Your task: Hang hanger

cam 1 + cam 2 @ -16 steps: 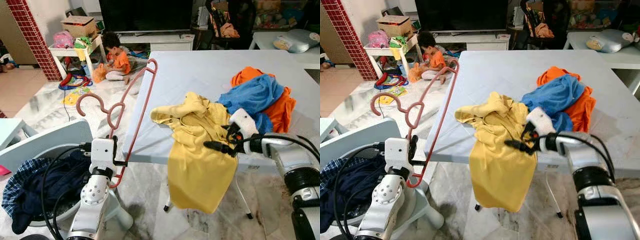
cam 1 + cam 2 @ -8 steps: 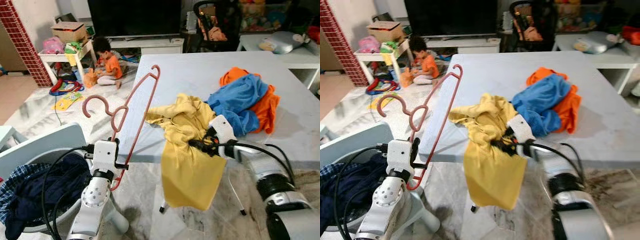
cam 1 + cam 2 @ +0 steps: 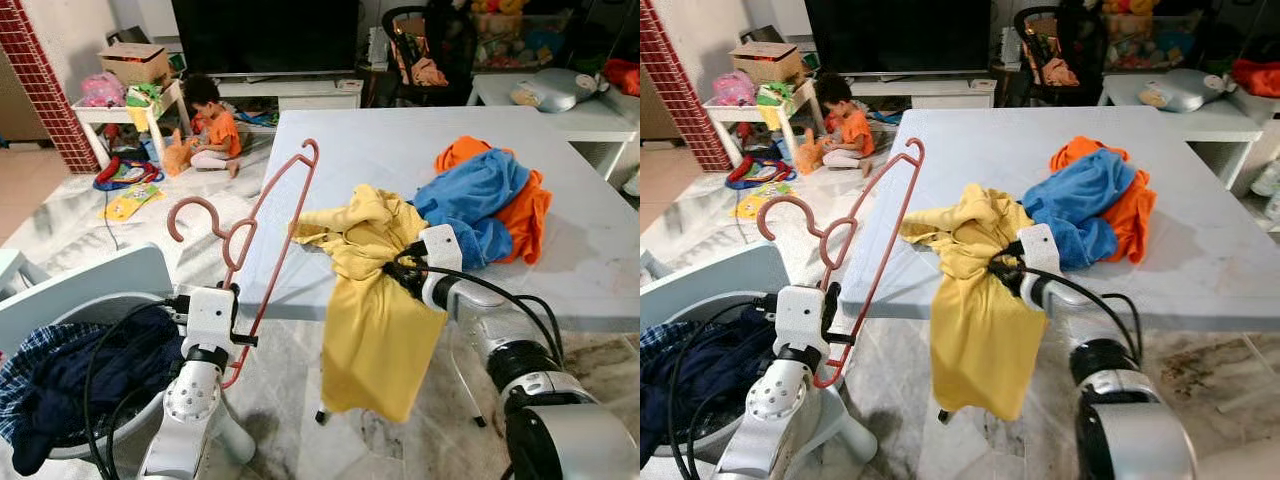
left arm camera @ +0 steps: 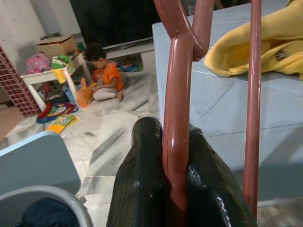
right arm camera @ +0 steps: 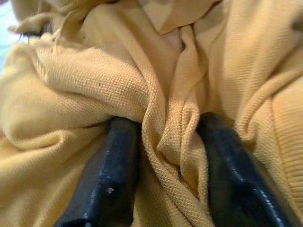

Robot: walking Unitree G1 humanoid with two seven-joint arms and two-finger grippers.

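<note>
A pink-red wire hanger (image 3: 272,225) stands upright over the floor, left of the table, hook toward the left. My left gripper (image 3: 236,325) is shut on its shoulder arm, next to the hook; the left wrist view shows the black fingers (image 4: 142,189) clamping the hanger (image 4: 176,118). A yellow shirt (image 3: 380,340) lies bunched on the pale blue table (image 3: 590,270) and hangs over its front edge. My right gripper (image 3: 393,272) is pushed into the shirt at the table edge. In the right wrist view a fold of the yellow shirt (image 5: 165,123) is pinched between the two fingers (image 5: 111,184).
Blue cloth (image 3: 480,195) and orange cloth (image 3: 538,212) are heaped on the table behind the shirt. A basket of dark clothes (image 3: 60,390) stands at the lower left. A child (image 3: 212,128) sits on the floor among toys, near a TV stand, beyond the table.
My right gripper has moved forward into the yellow shirt, and cloth now lies between its fingers. The camera has shifted slightly. The left gripper holds the hanger as before.
</note>
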